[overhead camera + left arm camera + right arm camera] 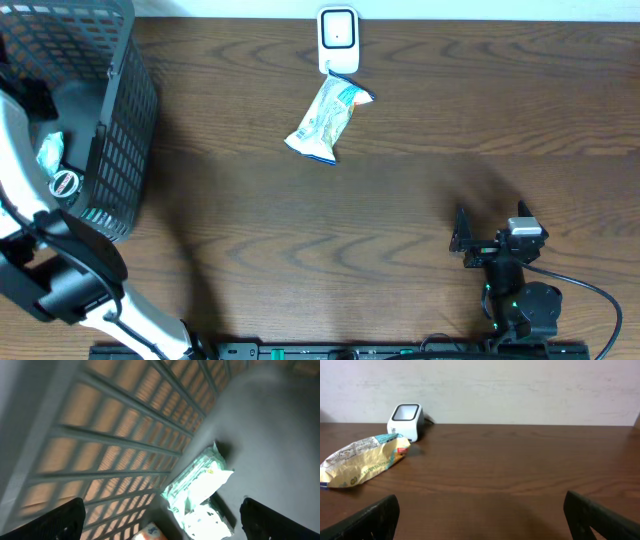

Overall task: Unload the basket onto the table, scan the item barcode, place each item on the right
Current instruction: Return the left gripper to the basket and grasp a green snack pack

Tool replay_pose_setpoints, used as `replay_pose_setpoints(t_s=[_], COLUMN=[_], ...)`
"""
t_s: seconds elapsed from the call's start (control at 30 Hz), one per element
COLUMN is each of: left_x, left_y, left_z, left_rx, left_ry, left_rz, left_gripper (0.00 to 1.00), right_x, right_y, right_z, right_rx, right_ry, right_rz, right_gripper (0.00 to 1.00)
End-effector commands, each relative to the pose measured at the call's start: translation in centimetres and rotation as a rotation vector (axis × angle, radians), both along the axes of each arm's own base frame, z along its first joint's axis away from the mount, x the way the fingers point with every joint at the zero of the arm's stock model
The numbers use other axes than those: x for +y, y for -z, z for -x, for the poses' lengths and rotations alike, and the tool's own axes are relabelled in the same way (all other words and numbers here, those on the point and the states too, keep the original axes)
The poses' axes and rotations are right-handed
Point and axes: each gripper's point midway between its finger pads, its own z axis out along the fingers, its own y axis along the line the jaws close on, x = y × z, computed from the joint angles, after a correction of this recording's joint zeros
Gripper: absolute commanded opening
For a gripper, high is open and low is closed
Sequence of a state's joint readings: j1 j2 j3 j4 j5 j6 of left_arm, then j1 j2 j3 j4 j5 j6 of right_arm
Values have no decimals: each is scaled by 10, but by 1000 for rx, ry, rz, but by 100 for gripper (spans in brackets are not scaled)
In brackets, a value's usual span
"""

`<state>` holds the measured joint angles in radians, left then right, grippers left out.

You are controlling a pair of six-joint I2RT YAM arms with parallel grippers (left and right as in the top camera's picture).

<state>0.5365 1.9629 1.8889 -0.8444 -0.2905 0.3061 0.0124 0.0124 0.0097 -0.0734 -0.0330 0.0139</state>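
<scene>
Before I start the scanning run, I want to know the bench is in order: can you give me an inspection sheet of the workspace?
Surface: dark wooden table.
Job's things: white scanner at the far edge; snack packet lying just in front of it.
Clutter: black mesh basket at the left, green-white packet inside.
Hands: left hand open, inside the basket over that packet; right hand open, empty, low over the table.
Cables: black cable by the right arm's base.
Surroundings: pale wall behind the table.

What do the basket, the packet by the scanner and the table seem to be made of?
Basket: probably moulded plastic, dark grey and matt, with a regular grid. Packet: thin printed film, crinkled and slightly shiny. Table: dark wood or wood-look laminate; the grain shows.
</scene>
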Motion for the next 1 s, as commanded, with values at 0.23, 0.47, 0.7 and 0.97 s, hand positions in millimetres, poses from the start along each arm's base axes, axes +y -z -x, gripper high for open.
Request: replay_pose_setpoints(t_s=[0.23,0.47,0.7,0.97], left_x=[4,4,7,16], left_y=[81,110,138,152], left_z=[-3,-3,-8,-11], left_rx=[256,349,368,356], left_ry=[164,243,249,226], left_rz=[44,61,73,74], left_gripper=[84,84,80,57], right_x=[-3,-3,-3,-3], right_y=[1,1,1,1], right_z=[0,0,0,0], right_rx=[0,0,0,0], right_ry=[14,14,14,14], right_rz=[0,0,0,0], right_gripper=[99,99,99,99])
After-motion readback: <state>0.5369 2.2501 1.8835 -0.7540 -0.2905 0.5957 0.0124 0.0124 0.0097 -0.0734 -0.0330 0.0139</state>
